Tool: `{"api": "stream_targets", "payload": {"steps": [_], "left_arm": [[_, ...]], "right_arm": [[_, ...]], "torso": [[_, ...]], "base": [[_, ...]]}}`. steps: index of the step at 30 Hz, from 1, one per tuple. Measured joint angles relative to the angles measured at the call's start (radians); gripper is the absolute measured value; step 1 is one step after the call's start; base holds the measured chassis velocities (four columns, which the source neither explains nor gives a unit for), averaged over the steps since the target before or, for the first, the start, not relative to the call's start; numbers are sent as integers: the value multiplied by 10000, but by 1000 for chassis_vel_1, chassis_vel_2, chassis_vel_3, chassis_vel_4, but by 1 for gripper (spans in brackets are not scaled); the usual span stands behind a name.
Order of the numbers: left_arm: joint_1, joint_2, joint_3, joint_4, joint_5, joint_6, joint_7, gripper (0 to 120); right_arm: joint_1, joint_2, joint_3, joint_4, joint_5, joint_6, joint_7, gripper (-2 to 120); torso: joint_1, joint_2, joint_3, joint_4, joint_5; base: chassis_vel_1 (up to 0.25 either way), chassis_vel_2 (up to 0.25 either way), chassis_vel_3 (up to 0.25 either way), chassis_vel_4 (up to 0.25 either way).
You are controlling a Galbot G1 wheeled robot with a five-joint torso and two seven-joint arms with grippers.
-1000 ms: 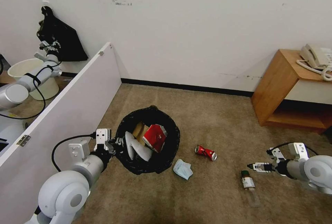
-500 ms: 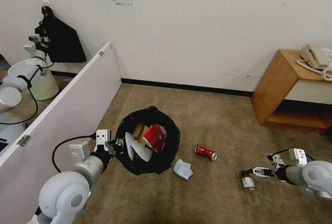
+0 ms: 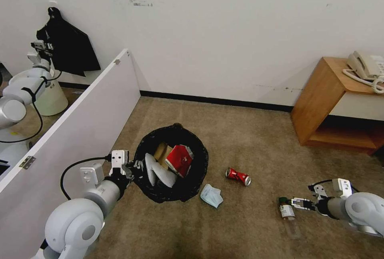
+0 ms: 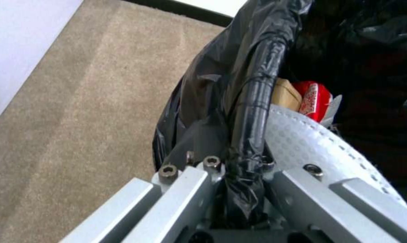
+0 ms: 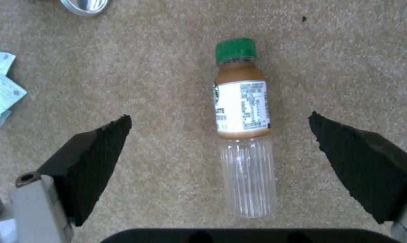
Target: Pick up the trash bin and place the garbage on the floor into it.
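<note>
**Inspector A:** The right gripper (image 5: pixel 219 148) is held wide open just above the bottle (image 5: pixel 244 128), one pad (image 5: pixel 93 158) on either side, no contact made. The bottle lies flat on the floor (image 3: pixel 256 143), cap toward the wall. It is judged light, thin-walled and slippery; the labelled middle is advised for the hold.

**Inspector B:** And the left gripper (image 4: pixel 239 168)?

**Inspector A:** It is clamped on the bagged rim of the bin (image 3: pixel 192 179), near the white panel (image 3: pixel 80 131). The liner is soft and may slide. Inside, slippers (image 3: pixel 158 173), a red carton (image 3: pixel 180 159) and cardboard (image 3: pixel 161 151) are noted. A can (image 3: pixel 238 176) and mask (image 3: pixel 211 195) lie beside the bin.
</note>
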Motion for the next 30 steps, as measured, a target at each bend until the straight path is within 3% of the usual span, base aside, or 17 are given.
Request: {"api": "stream_targets", "payload": {"steps": [20,30], "left_arm": [[-163,40,55,127,-32,-60,156,0],[-416,69,166,413,-102,-66,186,0]], "right_arm": [[690,-78,-761,-401,337,-215,533,100],[1455,409,-1441,-1174,175,-152,450,100]], "torso": [[0,0,0,0,1],[0,0,0,-1,0]], "base": [[0,0,0,0],[0,0,0,0]]}}
